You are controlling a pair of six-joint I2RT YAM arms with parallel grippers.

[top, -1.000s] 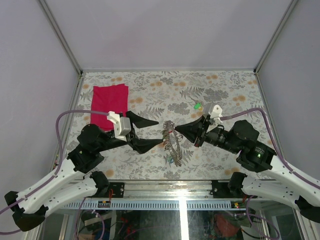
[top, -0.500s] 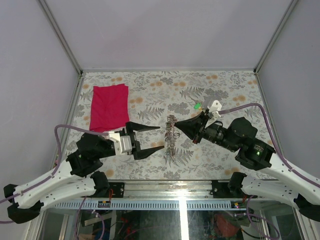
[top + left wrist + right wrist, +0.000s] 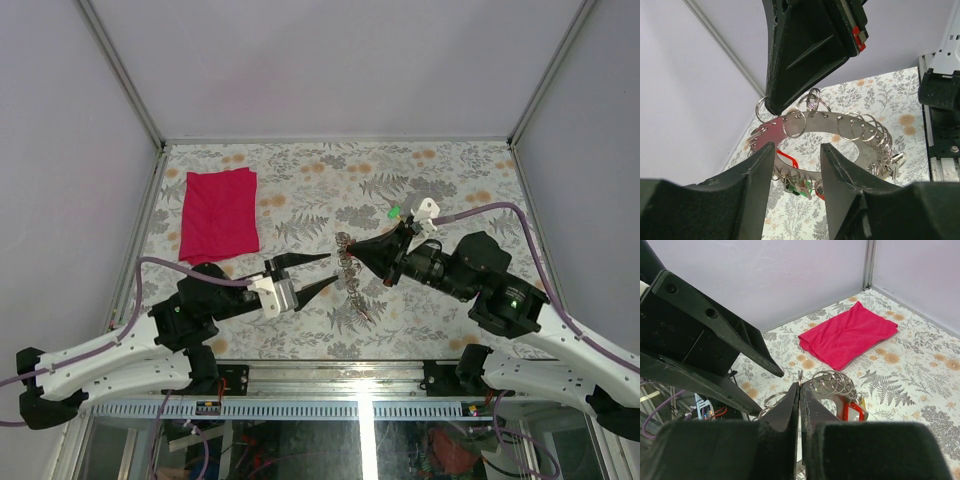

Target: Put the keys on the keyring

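My right gripper [image 3: 352,253] is shut on the keyring [image 3: 351,274] and holds it above the table. The keyring is a wide flat grey ring [image 3: 840,131] fringed with small split rings. Several keys [image 3: 807,187] with green and red heads hang under its near rim. In the right wrist view the shut right gripper [image 3: 800,385] pinches the keyring's rim [image 3: 839,389], and one split ring pokes out above the tips. My left gripper [image 3: 332,270] is open and empty, and its tips [image 3: 798,146] sit just left of the keyring. One green key [image 3: 394,211] lies on the table.
A folded red cloth [image 3: 218,213] lies at the far left of the flowered table [image 3: 300,190] and shows in the right wrist view [image 3: 847,334]. Grey walls enclose the table on three sides. A metal rail [image 3: 330,372] runs along the near edge.
My left gripper has turned, narrowed its opening, and now points at the keyring from the left. My right gripper still holds the keyring and has barely moved.
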